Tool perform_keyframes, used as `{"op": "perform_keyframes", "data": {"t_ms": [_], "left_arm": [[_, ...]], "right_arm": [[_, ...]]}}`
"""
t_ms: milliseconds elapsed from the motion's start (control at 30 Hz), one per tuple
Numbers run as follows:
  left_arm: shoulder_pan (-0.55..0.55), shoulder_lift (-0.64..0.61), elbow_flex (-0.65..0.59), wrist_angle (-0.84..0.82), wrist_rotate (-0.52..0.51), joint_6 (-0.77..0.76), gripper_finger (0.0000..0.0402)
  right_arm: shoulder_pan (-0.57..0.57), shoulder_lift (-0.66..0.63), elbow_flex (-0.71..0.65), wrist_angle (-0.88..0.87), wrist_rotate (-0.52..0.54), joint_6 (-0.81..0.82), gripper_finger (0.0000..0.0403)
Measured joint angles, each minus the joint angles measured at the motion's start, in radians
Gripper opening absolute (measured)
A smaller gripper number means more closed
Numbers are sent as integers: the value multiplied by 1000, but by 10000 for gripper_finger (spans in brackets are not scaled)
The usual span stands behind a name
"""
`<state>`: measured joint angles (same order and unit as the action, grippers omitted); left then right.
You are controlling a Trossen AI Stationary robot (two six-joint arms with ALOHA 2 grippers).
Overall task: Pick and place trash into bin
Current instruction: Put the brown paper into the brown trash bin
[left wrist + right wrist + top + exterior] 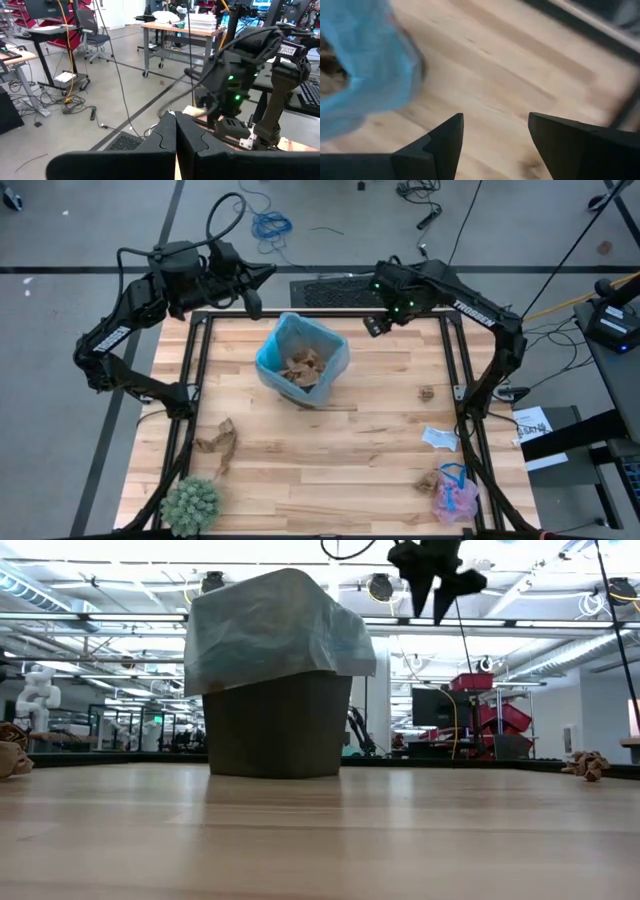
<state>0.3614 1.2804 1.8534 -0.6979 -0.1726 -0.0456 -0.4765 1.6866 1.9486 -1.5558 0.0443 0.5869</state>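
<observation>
Currently the bin [302, 360] sits at the bench's far centre: small dark wastebasket, crinkled light-blue bag [275, 628] draped over its rim, brown paper wads [302, 367] inside. Bench [330, 450] is pale wood planks with a black frame.

Right pincer [373, 326] hangs above the far edge, just right of the bin, fingers partly open, nothing between them; its wrist view shows bare wood between the fingers [440, 145] and the blue bag off to one side. Left pincer [254, 308] is raised beyond the far-left corner, fingers pressed together, empty.

Loose trash: flat crumpled brown paper [219, 443] near left, small brown wad [427, 393] at right, white paper scrap [439, 438] near the right rail, pink mesh puff [455, 498] with blue string at near right. Spiky green plant [190, 505] at near-left corner.

Room: grey floor, cables, red carts, ceiling lights.
</observation>
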Motion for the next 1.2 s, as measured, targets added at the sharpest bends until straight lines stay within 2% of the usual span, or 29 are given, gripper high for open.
{"op": "perform_keyframes", "data": {"t_ms": [67,100,433,667,800,1200], "left_arm": [[-1,0,0,-1,0,0,0],[-1,0,0,-1,0,-1,0],[-1,-1,0,-21,9,-2,0],[-1,-1,0,-50,9,-1,0],[0,0,0,-53,11,-1,0],[-1,0,0,-53,11,3,0]], "right_arm": [[-8,-23,-59,-4,-81,11,217],[-7,-26,-85,-10,-89,21,217],[1,-49,-572,-9,-70,64,217],[29,-101,-843,61,-84,114,217],[32,-137,-958,184,-108,162,216],[33,-150,-1193,425,-74,276,216]]}}
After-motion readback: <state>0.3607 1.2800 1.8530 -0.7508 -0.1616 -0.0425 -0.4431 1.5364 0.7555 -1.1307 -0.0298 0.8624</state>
